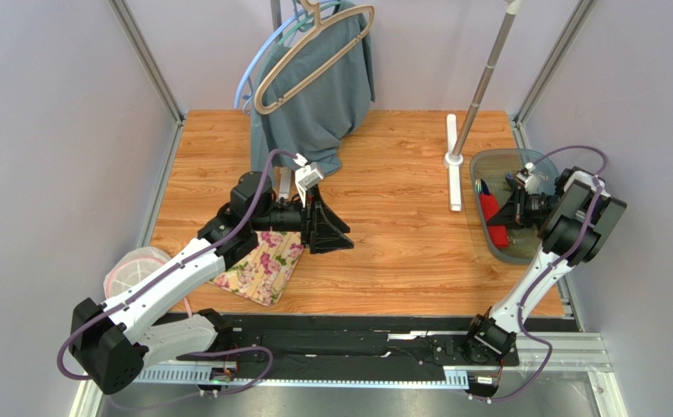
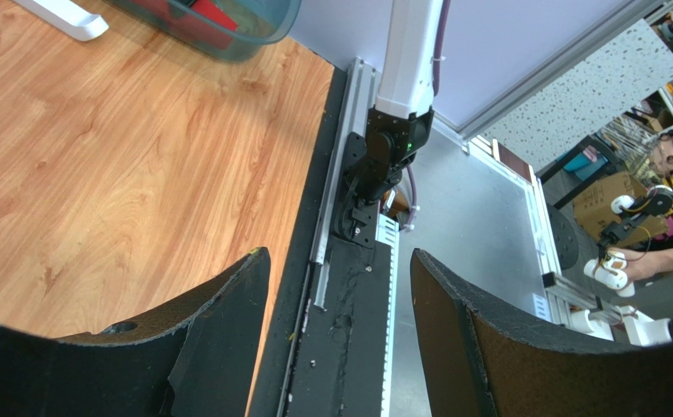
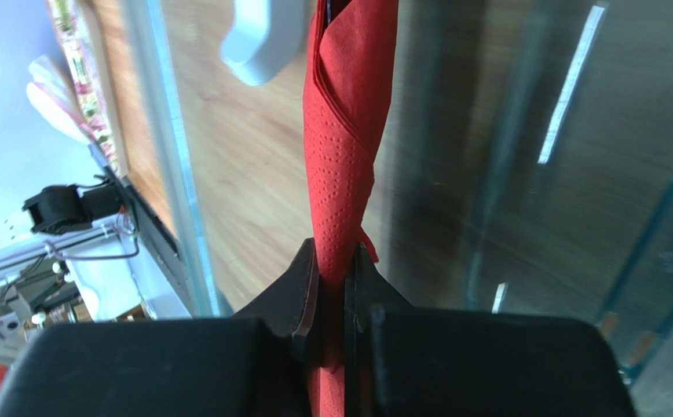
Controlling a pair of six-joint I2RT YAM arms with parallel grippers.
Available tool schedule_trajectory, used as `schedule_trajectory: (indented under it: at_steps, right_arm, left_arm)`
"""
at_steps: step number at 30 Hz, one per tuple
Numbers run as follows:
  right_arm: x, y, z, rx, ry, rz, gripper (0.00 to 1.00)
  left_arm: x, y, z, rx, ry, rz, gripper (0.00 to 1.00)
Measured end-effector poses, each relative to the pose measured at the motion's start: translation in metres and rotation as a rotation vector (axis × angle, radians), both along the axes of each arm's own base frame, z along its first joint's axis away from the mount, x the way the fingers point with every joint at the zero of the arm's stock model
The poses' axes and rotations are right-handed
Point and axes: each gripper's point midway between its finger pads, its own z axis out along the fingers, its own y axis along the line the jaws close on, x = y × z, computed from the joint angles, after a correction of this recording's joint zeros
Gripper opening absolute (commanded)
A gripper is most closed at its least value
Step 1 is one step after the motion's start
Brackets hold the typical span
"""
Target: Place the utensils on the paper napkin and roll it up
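Napkin point(image 3: 349, 130) pinched inside bin point(image 1: 492, 161)
We see our right gripper point(image 3: 333, 261) clamped on the red napkin within the clear bin; our left gripper point(image 2: 340, 265) hangs spread over the wooden table point(image 1: 401, 226).

Bright red paper napkin point(image 3: 349, 130), dimpled, folded into a narrow strip, its middle pinched in the right gripper point(image 3: 335, 265), inside the clear bin point(image 1: 486, 157) at the table's point(image 1: 401, 234) right edge
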Motion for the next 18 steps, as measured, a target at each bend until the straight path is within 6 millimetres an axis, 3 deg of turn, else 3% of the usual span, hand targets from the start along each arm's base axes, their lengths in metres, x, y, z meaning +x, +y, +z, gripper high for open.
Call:
schedule_trajectory:
  at_steps: [8,14,18]
  right_arm:
    - [0.0,-0.01,-0.02,-0.07,0.049,-0.034,0.06]
    - [0.003,-0.012,-0.026,-0.098,0.057,-0.041,0.13]
    - [0.004,-0.011,-0.027,-0.104,0.075,-0.05,0.24]
  left_arm:
    - [0.001,-0.001,0.0,0.0,0.01,0.003,0.69]
    - [0.002,-0.001,-0.002,0.004,0.021,0.005,0.69]
    - [0.002,-0.001,-0.002,0.004,0.022,0.005,0.69]
